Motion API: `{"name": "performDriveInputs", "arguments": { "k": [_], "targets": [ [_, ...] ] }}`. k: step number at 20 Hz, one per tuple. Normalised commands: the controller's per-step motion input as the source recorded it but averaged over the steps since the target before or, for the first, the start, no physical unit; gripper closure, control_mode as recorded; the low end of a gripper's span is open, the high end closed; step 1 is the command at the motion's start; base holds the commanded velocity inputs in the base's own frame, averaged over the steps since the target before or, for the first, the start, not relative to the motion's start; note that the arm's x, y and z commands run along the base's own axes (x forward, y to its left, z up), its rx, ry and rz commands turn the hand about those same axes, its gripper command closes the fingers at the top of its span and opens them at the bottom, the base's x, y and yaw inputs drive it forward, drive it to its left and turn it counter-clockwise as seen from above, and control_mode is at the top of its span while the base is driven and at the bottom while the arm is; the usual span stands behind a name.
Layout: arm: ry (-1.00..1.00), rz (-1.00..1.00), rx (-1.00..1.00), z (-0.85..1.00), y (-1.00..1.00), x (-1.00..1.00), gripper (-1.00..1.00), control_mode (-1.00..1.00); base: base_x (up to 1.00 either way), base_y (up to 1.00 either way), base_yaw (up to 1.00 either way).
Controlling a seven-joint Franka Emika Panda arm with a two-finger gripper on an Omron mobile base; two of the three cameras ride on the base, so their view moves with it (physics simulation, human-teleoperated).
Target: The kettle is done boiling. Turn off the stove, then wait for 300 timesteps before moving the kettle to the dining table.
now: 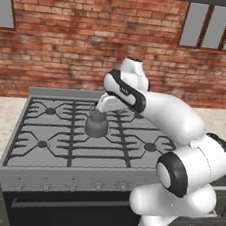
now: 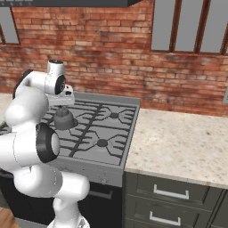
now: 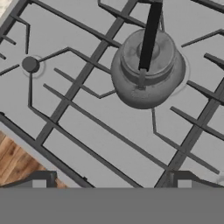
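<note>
Fingers wide above the kettle

The kettle [image 3: 147,70] sits on the stove [image 1: 55,143] grate, ahead of the empty, spread gripper [image 3: 111,178]; its dark handle runs away from the fingers [image 3: 41,179].

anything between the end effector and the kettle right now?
Nothing visible. The open end effector hangs above the stove with only bare grates between it and the kettle. The kettle's dark handle arches over its lid, uncovered. In the left base view the hand sits just above the kettle.
</note>
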Motion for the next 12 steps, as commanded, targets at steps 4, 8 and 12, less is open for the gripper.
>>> {"name": "performDriveInputs", "arguments": {
  "k": [4, 8, 12],
  "targets": [
    [0.00, 0.04, 0.00, -0.03, 0.01, 0.27, -1.00, -1.00, 0.00, 0.00, 0.00],
    [0.00, 0.01, 0.00, -0.01, 0.09, 0.31, -1.00, -1.00, 0.00, 0.00, 0.00],
    [0.00, 0.00, 0.00, -0.02, 0.23, 0.27, -1.00, -1.00, 0.00, 0.00, 0.00]
  ]
}}
